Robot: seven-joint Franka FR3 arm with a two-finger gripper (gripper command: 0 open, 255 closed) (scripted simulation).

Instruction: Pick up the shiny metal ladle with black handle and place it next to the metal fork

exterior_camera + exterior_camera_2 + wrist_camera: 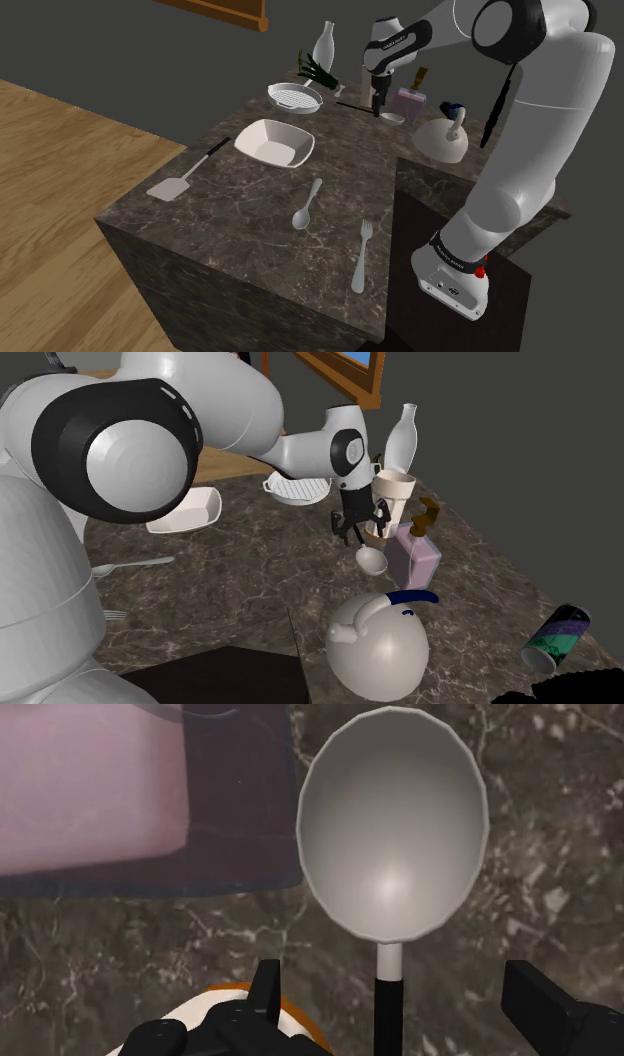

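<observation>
Right now the step in hand looks like the grasp itself. The gripper (392,984) is open: its two black fingers (266,994) stand either side of the ladle's black handle (388,1022) without touching it, so nothing is held. The ladle (392,834) lies flat near the far edge of the dark marble countertop (230,235). Its grey bowl faces up, just beside a purple bottle (413,557) and near a white kettle (380,647).

The handle sits about midway between the fingers, so no sideways correction seems needed. I would bring the hand straight down until the fingertips flank the handle close to the countertop, then close just behind the pale neck. A hold that near the bowl should keep the heavier end from swinging. The handle is thin and probably slick, so a firm, square squeeze matters; an off-centre pinch could roll it or tip the bowl against the bottle.

After that, a straight lift comes before any sideways travel, to clear the bottle and the kettle. The fork (361,258) lies well apart, near the countertop's near edge by the stand, with a spoon (307,205) between the two. The ladle should go down alongside the fork without nudging it.
</observation>
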